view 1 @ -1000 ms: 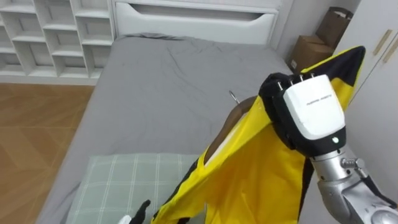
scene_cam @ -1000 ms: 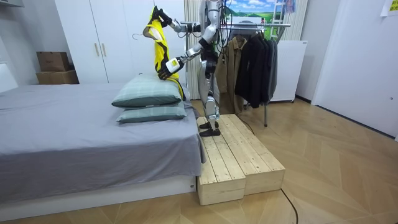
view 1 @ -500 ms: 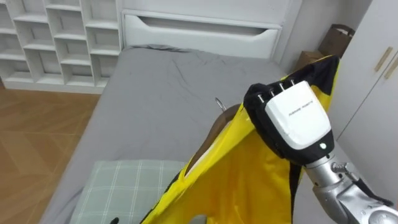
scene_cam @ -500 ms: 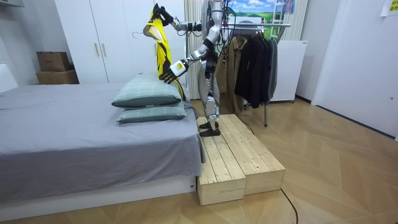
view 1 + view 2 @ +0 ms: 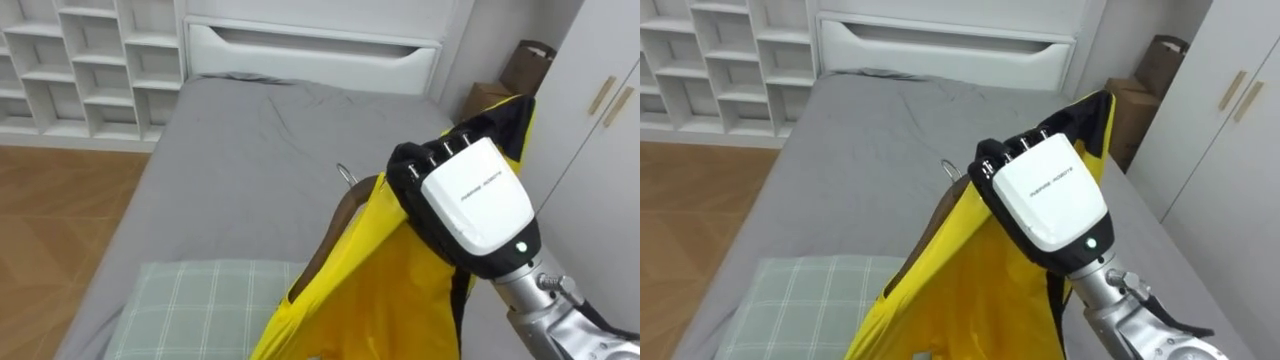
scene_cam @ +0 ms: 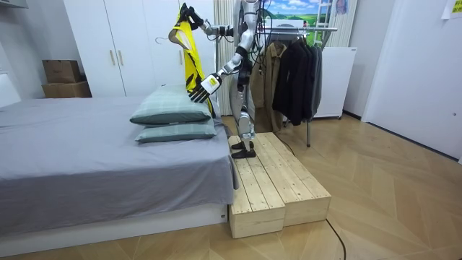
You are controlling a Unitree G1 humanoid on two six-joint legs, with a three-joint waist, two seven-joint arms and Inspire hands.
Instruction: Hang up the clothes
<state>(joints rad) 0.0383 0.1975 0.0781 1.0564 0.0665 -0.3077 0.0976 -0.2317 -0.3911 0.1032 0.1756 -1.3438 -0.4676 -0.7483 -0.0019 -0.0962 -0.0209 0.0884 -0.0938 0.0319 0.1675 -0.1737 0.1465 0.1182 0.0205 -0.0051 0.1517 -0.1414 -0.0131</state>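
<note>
Right hand [image 5: 470, 205] is up high with its back to the camera and its fingers curled over the top of the yellow jacket [image 5: 380, 290], pinching the cloth at the shoulder. Whether they also grip the wood underneath can't be told. The jacket hangs straight down below the hand, already on a wooden hanger [image 5: 330, 230]. The hanger's hook [image 5: 345, 173] sticks out free just to the left of the hand, probably kept clear so it can go over a rail. Holding it this high likely keeps the hem off the bed [image 5: 250, 140] and the pillow [image 5: 200, 300] below. Left hand [image 6: 204, 84] sits well below the right, fingers spread and holding nothing, beside the lower part of the jacket. The clothes rack [image 6: 303, 29] is behind the robot, which stands on the wooden platform [image 6: 278, 180] facing the bed, so it must turn round before hanging.
</note>
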